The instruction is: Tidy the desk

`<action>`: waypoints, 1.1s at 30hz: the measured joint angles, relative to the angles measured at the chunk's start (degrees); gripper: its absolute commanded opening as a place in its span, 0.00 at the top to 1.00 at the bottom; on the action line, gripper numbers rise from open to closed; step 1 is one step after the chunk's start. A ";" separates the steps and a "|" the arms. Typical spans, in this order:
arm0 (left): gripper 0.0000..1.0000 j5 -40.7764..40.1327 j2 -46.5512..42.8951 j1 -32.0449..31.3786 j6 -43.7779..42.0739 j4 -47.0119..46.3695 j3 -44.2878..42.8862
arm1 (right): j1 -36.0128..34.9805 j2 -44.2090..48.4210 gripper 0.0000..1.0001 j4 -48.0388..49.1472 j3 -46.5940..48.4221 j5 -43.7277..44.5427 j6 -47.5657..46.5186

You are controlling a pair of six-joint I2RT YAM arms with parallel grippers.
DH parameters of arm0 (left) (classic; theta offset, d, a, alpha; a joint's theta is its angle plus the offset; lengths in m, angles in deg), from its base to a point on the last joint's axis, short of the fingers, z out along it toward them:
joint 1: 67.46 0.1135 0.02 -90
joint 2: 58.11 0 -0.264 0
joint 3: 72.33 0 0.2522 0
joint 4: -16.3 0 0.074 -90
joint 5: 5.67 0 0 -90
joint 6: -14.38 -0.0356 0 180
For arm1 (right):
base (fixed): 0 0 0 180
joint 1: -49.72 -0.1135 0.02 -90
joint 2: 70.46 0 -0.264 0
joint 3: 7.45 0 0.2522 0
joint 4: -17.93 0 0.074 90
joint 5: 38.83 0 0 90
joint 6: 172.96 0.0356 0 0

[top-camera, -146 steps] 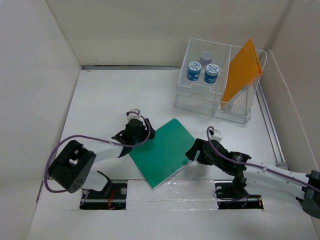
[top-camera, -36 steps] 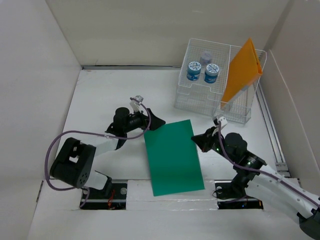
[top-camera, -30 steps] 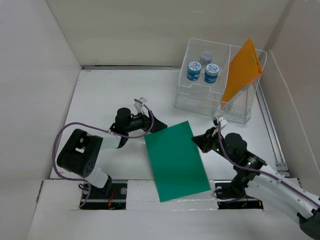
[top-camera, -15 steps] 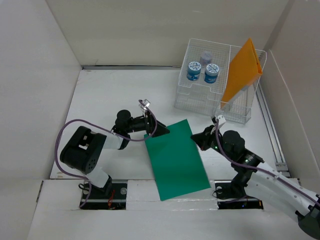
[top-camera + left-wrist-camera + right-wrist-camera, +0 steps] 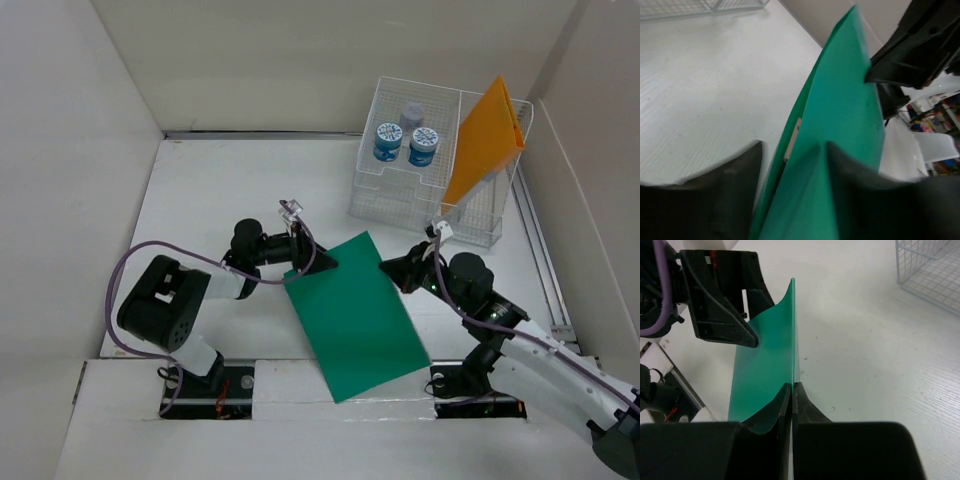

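Observation:
A green folder [image 5: 355,310] lies tilted over the white desk [image 5: 220,190], its near end past the front edge. My right gripper [image 5: 395,270] is shut on the folder's far right edge; in the right wrist view the jaws [image 5: 792,385] pinch the thin edge of the folder [image 5: 765,365]. My left gripper [image 5: 312,262] is at the folder's far left corner. In the left wrist view the folder [image 5: 845,110] runs between its fingers [image 5: 730,190], with a strip of desk showing beside the left finger. The left gripper [image 5: 794,145] stands partly open around the folder.
A white wire rack [image 5: 430,200] stands at the back right, holding an upright orange folder [image 5: 485,150] and blue-lidded jars [image 5: 388,140]. Pale wall panels close in the left, back and right. The arm bases sit at the near edge.
My left gripper has moved right onto the folder's far left corner and narrowed its jaws. The folder has swung slightly. The right gripper has shut on the folder.

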State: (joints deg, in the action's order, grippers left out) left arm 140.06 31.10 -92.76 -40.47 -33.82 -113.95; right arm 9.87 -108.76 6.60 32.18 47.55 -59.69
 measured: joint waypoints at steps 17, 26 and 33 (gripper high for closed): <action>1.00 6.62 2.71 -1.40 3.08 -5.27 -0.70 | 8.04 -6.97 0.14 5.22 0.11 -9.57 1.55; 1.00 14.12 3.54 -2.38 12.41 -8.17 -6.32 | 8.04 -8.50 0.00 2.36 0.15 -16.46 -1.07; 1.00 17.29 10.12 -2.27 29.81 -9.79 -9.03 | 8.07 -7.78 0.02 4.61 -0.44 -27.47 -1.68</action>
State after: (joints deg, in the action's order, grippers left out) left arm 157.35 41.22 -95.03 -10.65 -43.61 -122.98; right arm 17.93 -116.54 11.21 31.74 20.08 -61.37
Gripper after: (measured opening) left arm 0.110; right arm 0.997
